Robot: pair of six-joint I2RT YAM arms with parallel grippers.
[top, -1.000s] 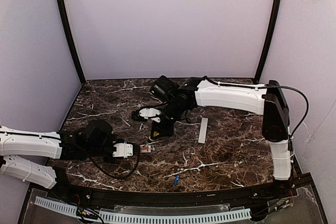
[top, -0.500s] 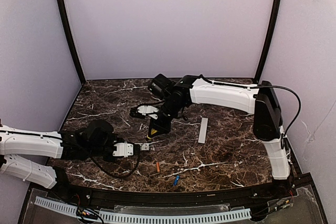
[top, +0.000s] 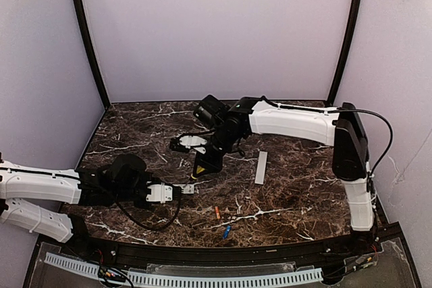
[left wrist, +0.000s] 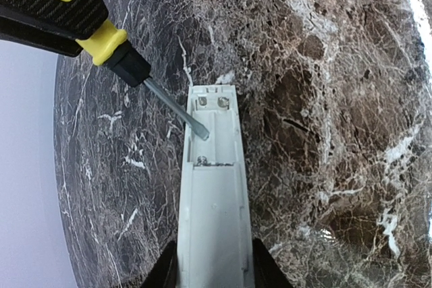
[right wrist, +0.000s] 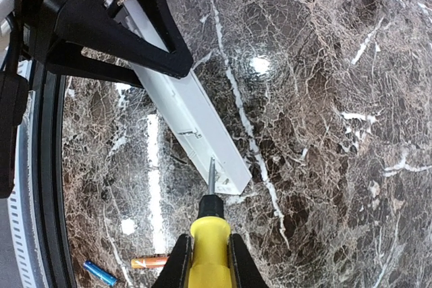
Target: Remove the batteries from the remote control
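My left gripper (left wrist: 214, 271) is shut on the remote control (left wrist: 212, 193), holding it flat over the marble with its back open. The battery bay (left wrist: 210, 126) shows bare contacts and no cells. My right gripper (right wrist: 210, 251) is shut on the yellow-handled screwdriver (right wrist: 210, 234), whose tip (left wrist: 202, 133) rests inside that bay. The orange-red battery (top: 217, 212) and the blue battery (top: 226, 231) lie on the table near the front edge. In the right wrist view the orange battery (right wrist: 150, 262) and blue battery (right wrist: 100, 273) lie side by side.
The flat white back cover (top: 260, 167) lies on the marble table (top: 297, 193) right of the right gripper (top: 204, 164). A black rail (top: 202, 251) runs along the table's front edge, and purple walls close the other sides.
The orange-red battery has left the end of the remote and rolled right along the table toward the blue one. The right arm shifted slightly; the left arm stayed put.
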